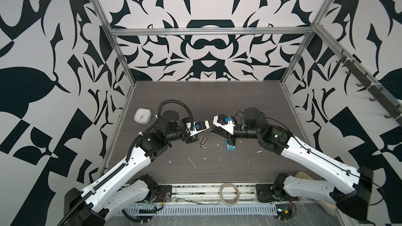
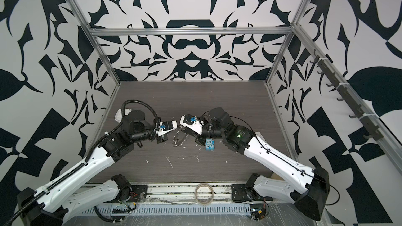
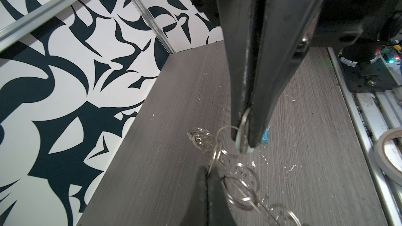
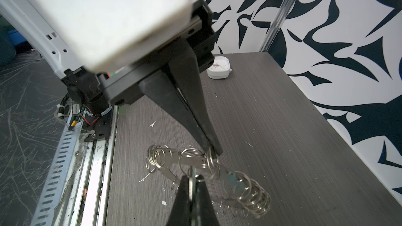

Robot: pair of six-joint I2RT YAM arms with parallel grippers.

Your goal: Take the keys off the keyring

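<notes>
right gripper (image 3: 244,143) clamped tight on the keys (image 3: 239,146) — pale tag mostly buried between its fingers, only an edge peeks out, lower centre of the left wrist view. left gripper (image 4: 214,152) pinched closed on a rim loop of the keyring (image 4: 230,177), slung between the two tips mid-frame. tag not discernible in both top views — blue block (image 1: 230,146) half hidden under the right arm

Robotics lab test cell. Evidence: aluminium-profile frame (image 1: 208,31); black-and-white patterned wall panels (image 1: 208,3); grey wood-grain tabletop (image 1: 217,101); left arm (image 1: 130,164) and right arm (image 1: 315,155) mounted on a base rail (image 1: 195,191); slotted cable duct (image 1: 206,210); exposed wiring (image 1: 288,209) beside it.
</notes>
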